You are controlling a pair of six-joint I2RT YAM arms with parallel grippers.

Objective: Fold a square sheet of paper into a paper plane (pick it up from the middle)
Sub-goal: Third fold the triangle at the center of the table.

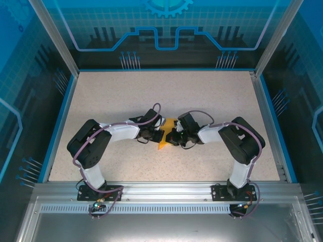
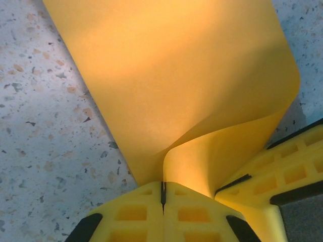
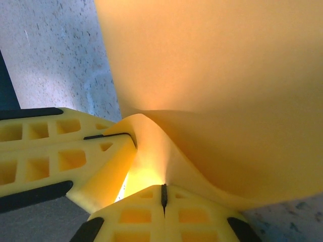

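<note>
1. The square sheet of paper [image 1: 165, 137], orange-yellow, sits near the middle of the speckled table [image 1: 151, 96], curled and lifted off the surface.
2. The left gripper [image 2: 163, 190] is clamped tight on one edge of the sheet.
3. The right gripper [image 3: 163, 191] pinches the same sheet just beside it, jaws pressed together.

Plain orange-yellow square sheet of paper [image 2: 176, 75], speckled beige table [image 2: 50, 126] — yellow left end effector [image 2: 163, 189]
</note>
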